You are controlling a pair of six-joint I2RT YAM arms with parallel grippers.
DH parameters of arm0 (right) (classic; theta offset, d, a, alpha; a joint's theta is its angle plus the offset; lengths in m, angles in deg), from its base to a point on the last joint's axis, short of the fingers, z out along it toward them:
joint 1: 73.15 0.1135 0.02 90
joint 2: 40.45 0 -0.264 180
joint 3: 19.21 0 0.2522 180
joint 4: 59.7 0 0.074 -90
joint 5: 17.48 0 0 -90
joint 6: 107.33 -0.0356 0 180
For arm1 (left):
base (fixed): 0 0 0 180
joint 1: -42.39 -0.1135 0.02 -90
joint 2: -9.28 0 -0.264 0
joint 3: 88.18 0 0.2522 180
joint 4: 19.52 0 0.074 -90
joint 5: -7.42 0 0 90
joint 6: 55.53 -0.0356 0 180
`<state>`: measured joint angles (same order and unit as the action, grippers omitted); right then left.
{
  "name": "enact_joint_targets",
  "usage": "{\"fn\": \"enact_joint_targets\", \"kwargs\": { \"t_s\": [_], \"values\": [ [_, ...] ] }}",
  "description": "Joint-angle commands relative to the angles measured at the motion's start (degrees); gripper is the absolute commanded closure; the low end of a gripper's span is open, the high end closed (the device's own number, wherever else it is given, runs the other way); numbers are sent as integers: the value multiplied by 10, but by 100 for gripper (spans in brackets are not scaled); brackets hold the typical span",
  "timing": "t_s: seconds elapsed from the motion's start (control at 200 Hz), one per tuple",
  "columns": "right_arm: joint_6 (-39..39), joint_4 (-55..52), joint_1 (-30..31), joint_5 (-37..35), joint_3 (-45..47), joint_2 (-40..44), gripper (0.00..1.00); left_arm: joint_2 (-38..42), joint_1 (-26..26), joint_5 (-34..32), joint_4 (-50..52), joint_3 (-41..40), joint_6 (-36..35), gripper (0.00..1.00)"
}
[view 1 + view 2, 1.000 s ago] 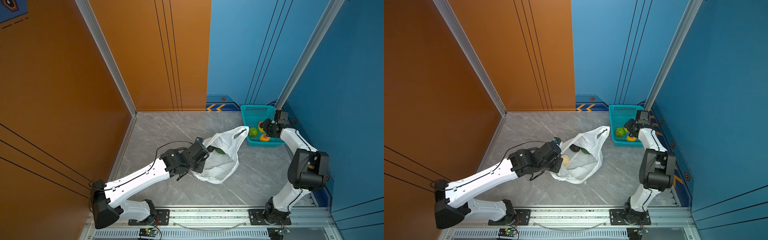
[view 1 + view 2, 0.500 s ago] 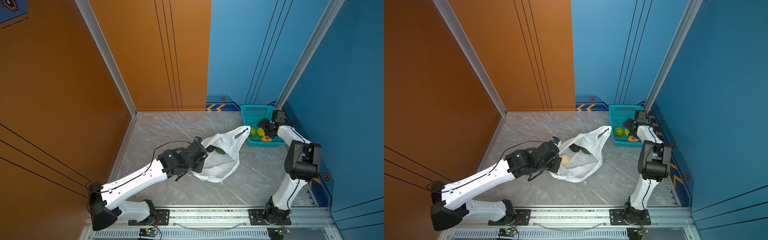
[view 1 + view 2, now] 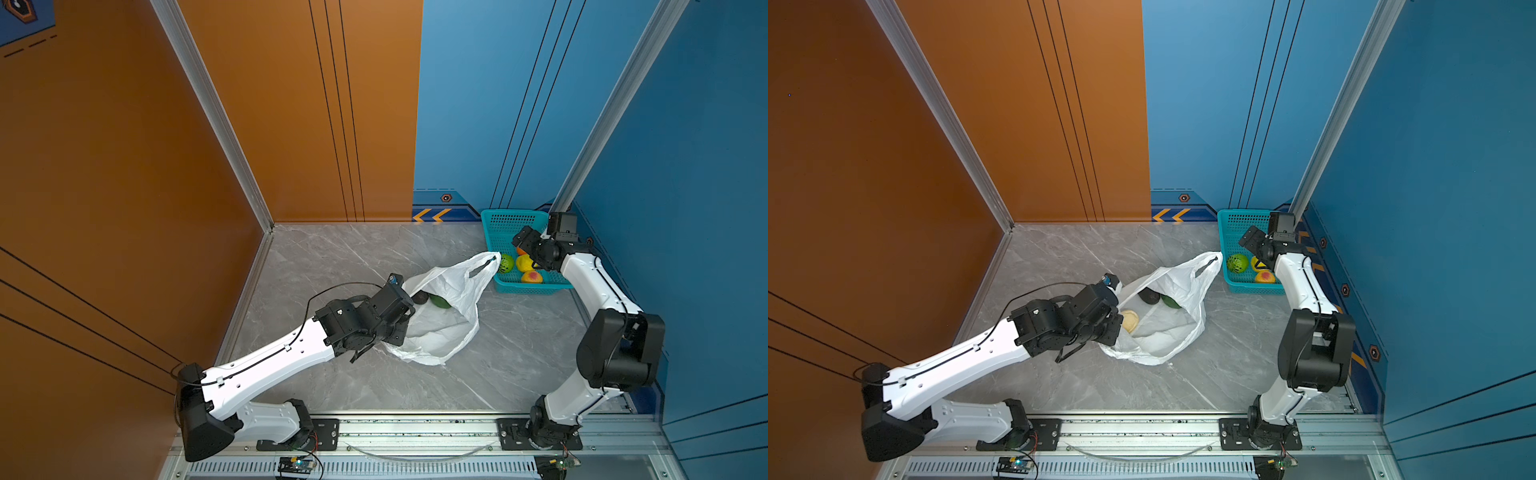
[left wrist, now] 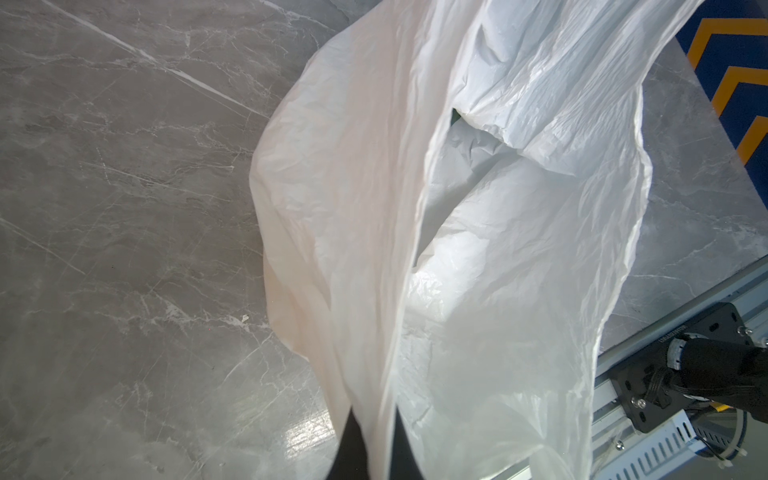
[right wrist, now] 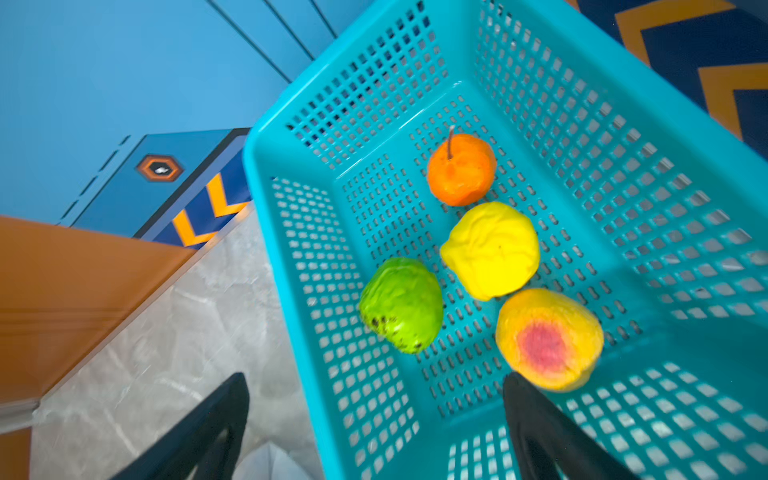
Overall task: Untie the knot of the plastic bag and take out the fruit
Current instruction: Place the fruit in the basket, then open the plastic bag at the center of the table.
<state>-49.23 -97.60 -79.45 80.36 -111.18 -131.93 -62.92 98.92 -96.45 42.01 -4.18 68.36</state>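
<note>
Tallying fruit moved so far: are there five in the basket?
No, the right wrist view shows only four fruits in the basket.

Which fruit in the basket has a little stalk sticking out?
The orange fruit: a thin brown stalk pokes from it. The green fruit, lumpy yellow fruit and peach show none.

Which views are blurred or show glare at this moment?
Right wrist view: motion-blurred, the basket holes smeared at the edges. Left wrist view: sharp on the plastic bag, with a bright glare patch on the table. Both top views: sharp, evenly lit.
</note>
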Motion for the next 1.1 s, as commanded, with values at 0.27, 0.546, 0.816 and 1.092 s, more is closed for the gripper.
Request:
{"fn": "enact_joint_targets", "kwargs": {
  "t_s": [0.27,0.546,0.816,1.092],
  "values": [
    [47,-216,107,27,9,232,0,8,2,-9,4,-11,0,100],
    [14,-257,305,-17,-17,263,0,10,6,-8,5,-20,6,100],
    [18,-218,447,-35,33,210,0,22,10,-10,7,-26,11,100],
    [91,-174,491,-48,117,155,1,27,11,-14,7,-28,13,100]
  ]
}}
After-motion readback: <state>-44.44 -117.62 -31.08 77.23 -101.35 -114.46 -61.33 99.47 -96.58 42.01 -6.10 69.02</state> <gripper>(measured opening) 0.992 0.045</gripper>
